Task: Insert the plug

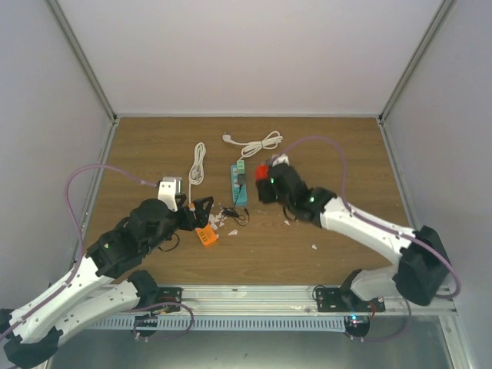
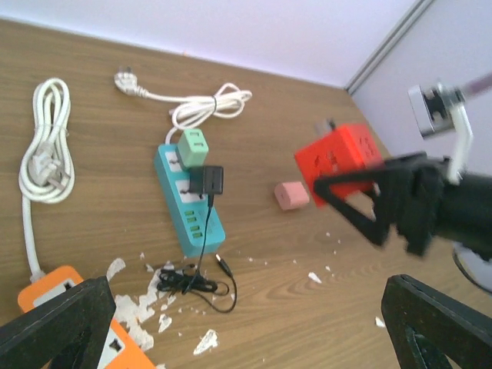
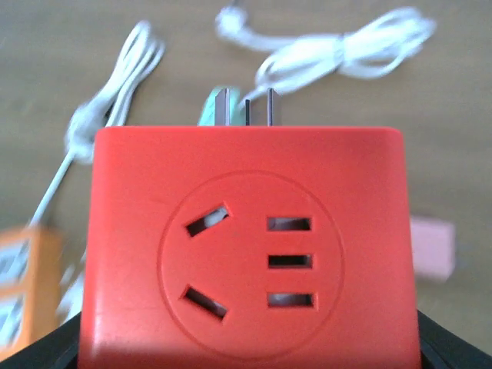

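Note:
The plug, a small black boxy adapter, sits on the top face of the teal power strip. Its thin black wire runs down to a bundle on the wood. From above, the plug lies just left of my right gripper. That gripper is shut on a red cube socket, metal prongs pointing away, and the cube hides most of its fingers. My left gripper hangs open above the orange power strip, holding nothing, nearer than the teal strip.
A green adapter sits at the teal strip's far end. An orange power strip lies at the near left and a pink block beside the red cube. Two coiled white cords lie further back. White scraps litter the wood.

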You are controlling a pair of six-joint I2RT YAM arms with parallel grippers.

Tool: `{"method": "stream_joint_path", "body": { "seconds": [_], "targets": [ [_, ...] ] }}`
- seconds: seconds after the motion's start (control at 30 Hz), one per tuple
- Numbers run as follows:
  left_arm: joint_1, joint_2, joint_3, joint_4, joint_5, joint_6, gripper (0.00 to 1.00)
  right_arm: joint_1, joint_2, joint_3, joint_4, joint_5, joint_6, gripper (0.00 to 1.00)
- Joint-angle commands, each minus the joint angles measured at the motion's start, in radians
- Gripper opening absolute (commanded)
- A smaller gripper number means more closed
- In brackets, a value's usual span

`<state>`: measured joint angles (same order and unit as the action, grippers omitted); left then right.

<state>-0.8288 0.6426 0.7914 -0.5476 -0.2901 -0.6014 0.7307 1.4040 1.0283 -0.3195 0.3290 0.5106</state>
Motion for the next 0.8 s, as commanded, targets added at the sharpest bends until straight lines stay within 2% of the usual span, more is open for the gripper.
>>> {"method": "stream_joint_path", "body": {
  "seconds": [0.0, 0.1, 0.33, 0.47, 0.6, 0.77],
  "targets": [
    [-0.002, 0.001, -0.02, -0.091, 0.061, -0.047, 0.99, 0.132, -0.12, -0.161, -0.124, -0.038, 0.086, 0.01],
    [-0.009, -0.006, -0.006, -0.113, 0.064, -0.069, 0.99, 0.202, -0.142, -0.245, -0.116, -0.109, 0.093, 0.01],
    [-0.009, -0.064, -0.039, -0.05, 0.104, -0.102, 0.99, 0.343, 0.034, -0.231, -0.132, -0.053, 0.081, 0.02],
    [-0.009, -0.004, -0.056, -0.026, 0.126, -0.102, 0.99, 0.361, 0.035, -0.227, -0.094, -0.081, 0.044, 0.1],
    [-0.009, 0.081, -0.054, -0.003, 0.139, -0.088, 0.99, 0.362, 0.034, -0.236, -0.07, -0.096, 0.01, 0.44],
    [-0.01, 0.148, -0.025, 0.0, 0.131, -0.073, 0.99, 0.361, 0.069, -0.245, -0.035, -0.108, -0.004, 0.62]
  ]
}}
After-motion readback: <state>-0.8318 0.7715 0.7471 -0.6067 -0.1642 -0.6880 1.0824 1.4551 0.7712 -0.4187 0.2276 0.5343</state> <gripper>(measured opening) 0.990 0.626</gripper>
